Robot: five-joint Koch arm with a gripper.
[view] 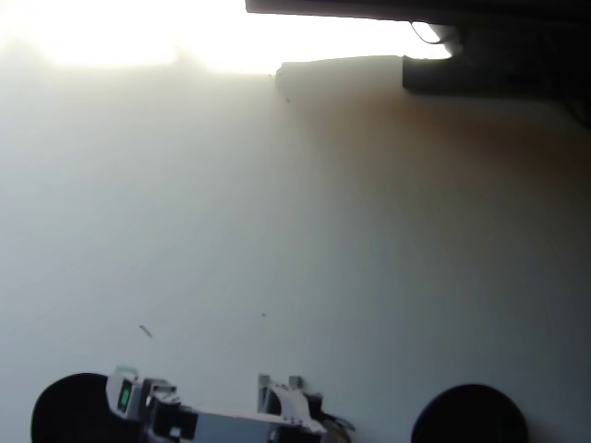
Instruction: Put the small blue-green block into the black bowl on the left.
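Observation:
The small blue-green block (125, 396) shows as a tiny teal patch between the pale jaws of my gripper (124, 391) at the bottom left of the overhead view. The gripper is shut on it and holds it right at the right rim of the left black bowl (69, 413), which is cut off by the bottom edge. The arm's body (231, 425) lies along the bottom edge, reaching left. The inside of the bowl is plain dark, and I cannot tell how high the block is above it.
A second, look-alike black bowl (471, 417) sits at the bottom right. Dark equipment (499, 65) lines the top right edge. Strong glare washes out the top left of the white table (277, 231). A small speck (145, 330) lies above the gripper.

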